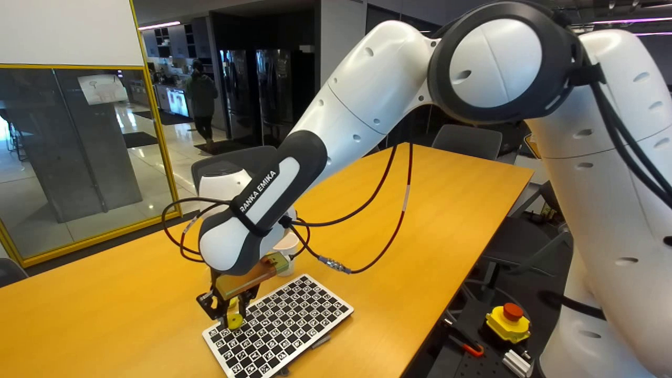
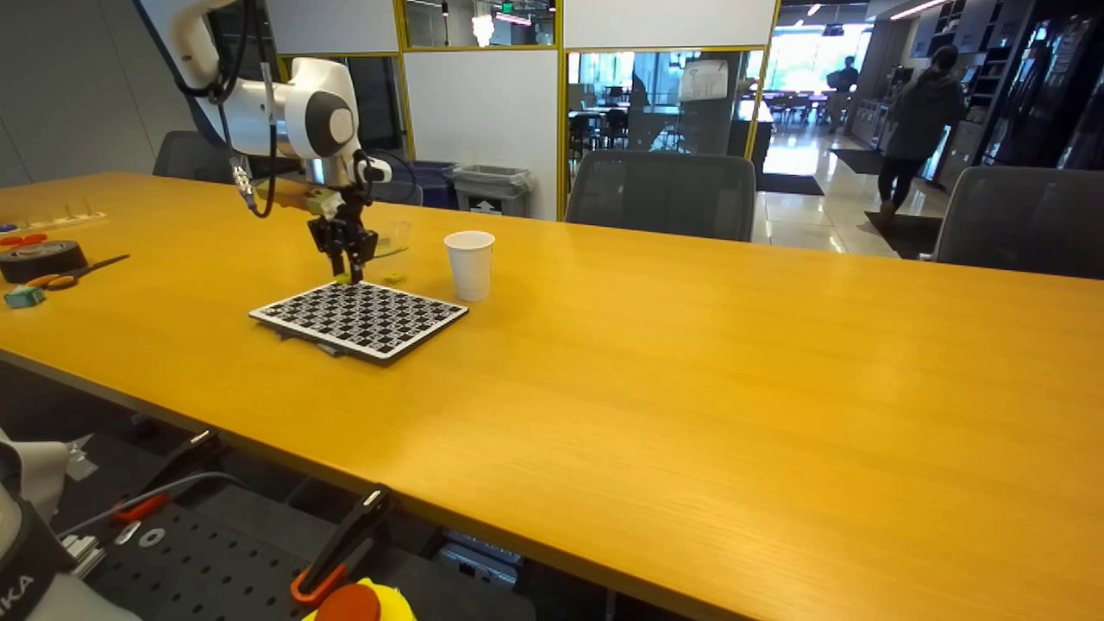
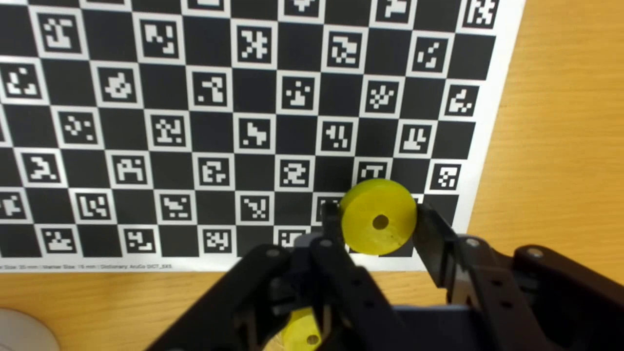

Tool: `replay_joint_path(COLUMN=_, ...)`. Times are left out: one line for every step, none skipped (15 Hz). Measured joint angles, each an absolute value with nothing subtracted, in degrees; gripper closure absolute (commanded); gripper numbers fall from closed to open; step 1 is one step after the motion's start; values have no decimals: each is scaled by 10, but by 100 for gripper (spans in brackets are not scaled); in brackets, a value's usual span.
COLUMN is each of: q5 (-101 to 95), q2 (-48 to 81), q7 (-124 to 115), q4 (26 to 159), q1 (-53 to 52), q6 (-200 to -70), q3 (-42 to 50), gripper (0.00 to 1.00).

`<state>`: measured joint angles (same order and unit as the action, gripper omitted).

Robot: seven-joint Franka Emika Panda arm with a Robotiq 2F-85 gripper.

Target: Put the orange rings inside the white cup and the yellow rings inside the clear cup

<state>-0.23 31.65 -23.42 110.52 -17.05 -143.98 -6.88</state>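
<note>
Evidently, a yellow ring [image 3: 370,207] is caught by its edge: seen from the wrist, the pincer [image 3: 379,219] is closed upon it, one fingertip pressed at nine o'clock and the other at three. The ring is held over the checkered board [image 3: 209,126], near the corner at four o'clock; whether the surface is touched cannot be told. Because so round a rim is pinched by narrow tips, it could be rolled or squeezed out if lifted with a jerk. At seven o'clock from it, a second yellow ring [image 3: 298,334] is partly hidden, and could be shoved aside if the pincer were swung low. In an exterior view, the clear cup [image 2: 398,235] is found at two o'clock from the held ring, partly masked; its see-through wall could be misjudged, and the cup be bumped and tipped. At three o'clock, just beside the board, the white cup [image 2: 472,267] is stood upright; by a wrong turn the yellow ring could be dropped there instead. Farther out on the table [image 2: 690,388], towards nine o'clock, what are judged to be the orange rings [image 2: 34,238] are seen near a tape roll [image 2: 41,263].
</note>
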Motion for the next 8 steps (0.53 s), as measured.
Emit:
replay_joint_path(q5=-2, q2=303, q7=-238, q4=1117, q1=-175, q6=-1439, q3=-67, gripper=77)
replay_joint_path(q5=-2, q2=288, q7=-241, q4=1128, q1=-178, q6=-1437, q3=-66, gripper=77)
replay_joint_path(q5=-3, q2=274, q7=-245, q4=1139, q1=-182, q6=-1435, q3=-66, gripper=77)
replay_joint_path(q5=-5, q2=259, q7=-248, q4=1149, q1=-186, q6=-1432, q3=-66, gripper=77)
replay_joint_path(q5=-8, q2=246, q7=-253, q4=1157, q1=-189, q6=-1430, q3=-65, gripper=77)
replay_joint_path(q5=-13, q2=234, q7=-261, q4=1164, q1=-192, q6=-1429, q3=-64, gripper=77)
replay_joint_path(q5=-18, q2=223, q7=-271, q4=1168, q1=-195, q6=-1429, q3=-63, gripper=77)
replay_joint_path(q5=-22, q2=214, q7=-281, q4=1168, q1=-197, q6=-1427, q3=-61, gripper=77)
